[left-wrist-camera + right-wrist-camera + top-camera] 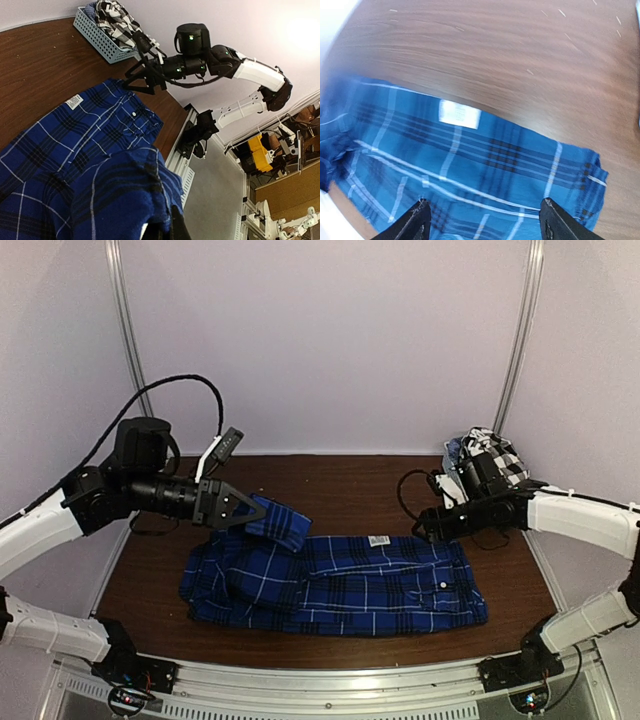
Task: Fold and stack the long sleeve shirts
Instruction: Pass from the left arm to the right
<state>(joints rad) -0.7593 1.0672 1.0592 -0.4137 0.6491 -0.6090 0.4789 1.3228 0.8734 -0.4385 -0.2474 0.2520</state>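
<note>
The royal-blue plaid shirt (340, 585) lies spread across the middle of the table, with a white label (379, 540) near its far edge. My left gripper (262, 510) is shut on a part of this shirt and holds that cloth (120, 195) lifted above the left half. My right gripper (428, 525) is open and empty, hovering over the shirt's right far edge; its fingertips (420, 212) frame the plaid cloth (470, 165). The black-and-white check shirt (497, 452) is bundled in the basket at the back right, and shows in the left wrist view (114, 17).
A small grey slotted basket (97, 37) stands at the table's back right corner. The brown tabletop (350, 480) is bounded by white walls behind and at the sides, and by a metal rail (330, 680) along the near edge.
</note>
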